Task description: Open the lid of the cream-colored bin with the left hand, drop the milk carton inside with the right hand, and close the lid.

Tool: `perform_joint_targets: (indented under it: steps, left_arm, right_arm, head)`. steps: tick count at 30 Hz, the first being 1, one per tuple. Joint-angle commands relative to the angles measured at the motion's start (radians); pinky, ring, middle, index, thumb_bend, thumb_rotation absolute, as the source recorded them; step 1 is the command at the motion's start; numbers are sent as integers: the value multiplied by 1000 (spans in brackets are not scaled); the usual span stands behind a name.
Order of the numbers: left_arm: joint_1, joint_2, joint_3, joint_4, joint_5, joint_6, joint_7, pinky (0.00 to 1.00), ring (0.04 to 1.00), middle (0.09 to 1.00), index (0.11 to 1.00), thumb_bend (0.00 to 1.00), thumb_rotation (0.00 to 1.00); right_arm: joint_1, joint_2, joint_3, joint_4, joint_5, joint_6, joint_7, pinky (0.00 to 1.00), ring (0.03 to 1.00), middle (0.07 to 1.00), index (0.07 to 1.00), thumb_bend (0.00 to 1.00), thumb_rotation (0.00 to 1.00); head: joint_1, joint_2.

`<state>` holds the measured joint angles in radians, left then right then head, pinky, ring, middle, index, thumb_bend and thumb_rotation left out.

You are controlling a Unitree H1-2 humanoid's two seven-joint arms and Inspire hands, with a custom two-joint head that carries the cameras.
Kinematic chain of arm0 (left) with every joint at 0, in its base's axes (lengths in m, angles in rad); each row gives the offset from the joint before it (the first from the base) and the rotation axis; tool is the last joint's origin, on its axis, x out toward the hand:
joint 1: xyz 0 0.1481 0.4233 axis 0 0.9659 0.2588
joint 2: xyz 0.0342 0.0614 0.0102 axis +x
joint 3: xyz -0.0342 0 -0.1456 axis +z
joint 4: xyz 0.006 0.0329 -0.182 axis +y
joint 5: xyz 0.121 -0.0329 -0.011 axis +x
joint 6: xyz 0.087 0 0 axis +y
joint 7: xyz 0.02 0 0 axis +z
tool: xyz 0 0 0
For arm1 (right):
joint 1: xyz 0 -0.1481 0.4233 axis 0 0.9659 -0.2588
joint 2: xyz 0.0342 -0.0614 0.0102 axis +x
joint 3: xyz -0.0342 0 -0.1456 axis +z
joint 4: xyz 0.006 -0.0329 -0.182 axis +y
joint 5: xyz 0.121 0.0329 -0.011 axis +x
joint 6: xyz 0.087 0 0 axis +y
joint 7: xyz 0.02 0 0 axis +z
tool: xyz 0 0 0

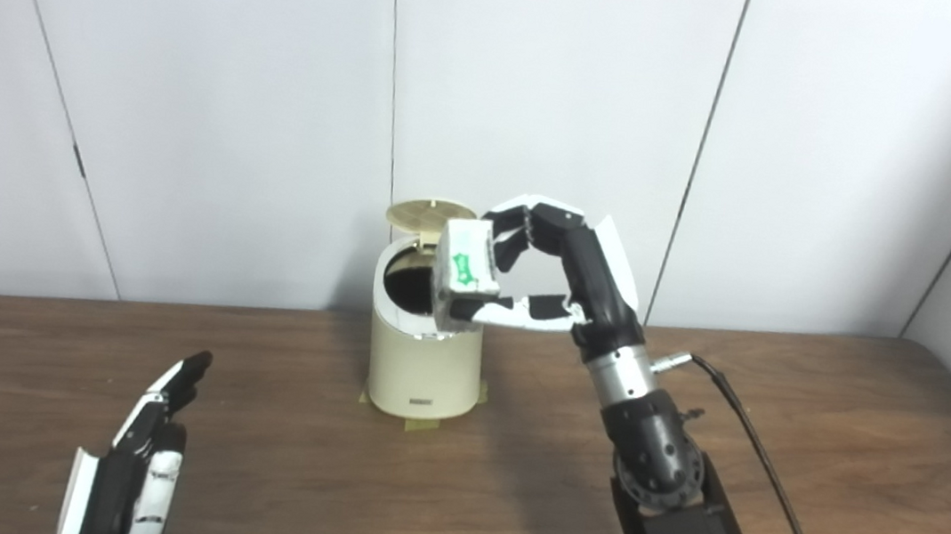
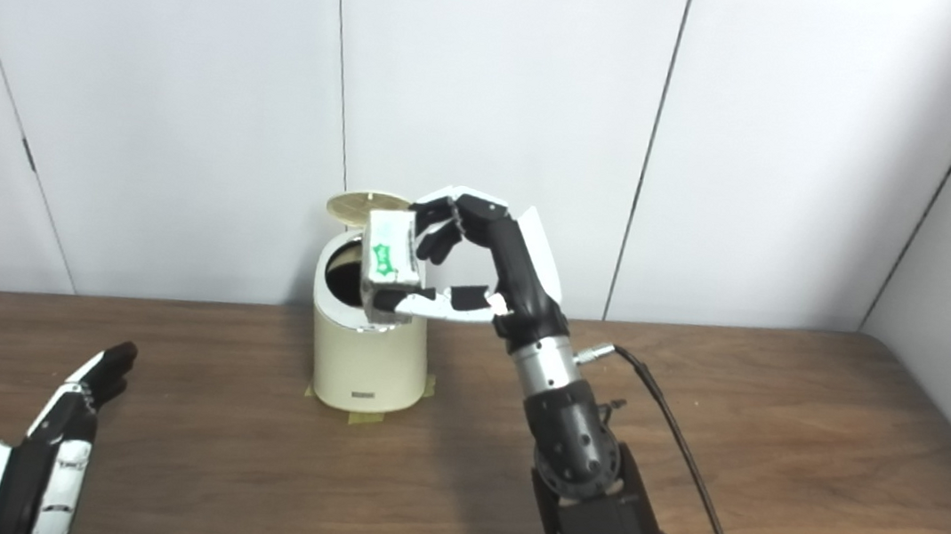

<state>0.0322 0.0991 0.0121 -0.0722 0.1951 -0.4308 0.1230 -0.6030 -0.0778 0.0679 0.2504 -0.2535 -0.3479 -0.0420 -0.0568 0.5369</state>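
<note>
Right robot hand grips white green-printed milk carton just above right rim of open cream-colored cylindrical bin, mouth lying left; left robot hand open, near-left.

White panelled walls with dark seams (one angling in at right), brown wood-grain table

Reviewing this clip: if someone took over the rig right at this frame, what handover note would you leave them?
Left hand: open, holding nothing, raised well above the table's near left, away from the bin.
Right hand: shut on the milk carton, held at the rim of the cream-colored bin.
Lid: up, opening exposed.
Done: lid opened, carton picked up and carried to the bin.
Left: release the carton into the opening, pull the right hand clear, close the lid.
</note>
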Motion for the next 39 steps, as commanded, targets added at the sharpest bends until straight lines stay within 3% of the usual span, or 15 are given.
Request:
perform_joint_targets:
  steps: [1, 4, 11, 15, 21, 25, 39]
  left_arm:
    - [26, -18, -27, 81, 62, -39, 37, 863, 892, 882, 861, 378, 1000]
    - [30, -19, -36, 80, 88, -39, 69, 843, 877, 869, 848, 402, 1000]
    - [33, -17, -49, 76, 100, -38, 93, 846, 874, 865, 844, 394, 993]
    - [36, -22, -49, 72, 114, -37, 103, 835, 870, 861, 831, 374, 989]
    - [43, -27, -51, 65, 129, -27, 98, 835, 871, 861, 839, 378, 968]
    - [47, -32, -52, 60, 132, -20, 98, 832, 870, 857, 836, 390, 956]
    - [61, -40, -54, 38, 155, -18, 100, 820, 873, 861, 833, 370, 901]
  right_arm:
    - [-87, 5, -2, 4, 1, -76, -28, 359, 425, 496, 492, 517, 0]
    - [-115, 4, 2, 70, 2, -115, -36, 357, 425, 499, 488, 517, 0]
    - [-166, 2, 45, 190, 48, -122, -82, 363, 421, 502, 482, 516, 0]
    - [-194, -5, 80, 240, 34, -122, -149, 284, 393, 510, 487, 514, 0]
    - [-227, -19, 133, 296, 43, -122, -224, 274, 392, 512, 485, 515, 0]
    - [-242, -26, 156, 319, 64, -122, -250, 218, 438, 497, 471, 518, 0]
    - [-277, -35, 224, 380, 80, -122, -318, 334, 399, 512, 471, 516, 0]
  head:
    - [2, 2]
    - [4, 1]
    - [13, -3]
    - [19, -4]
    - [34, -7]
    - [45, -7]
    - [59, 0]
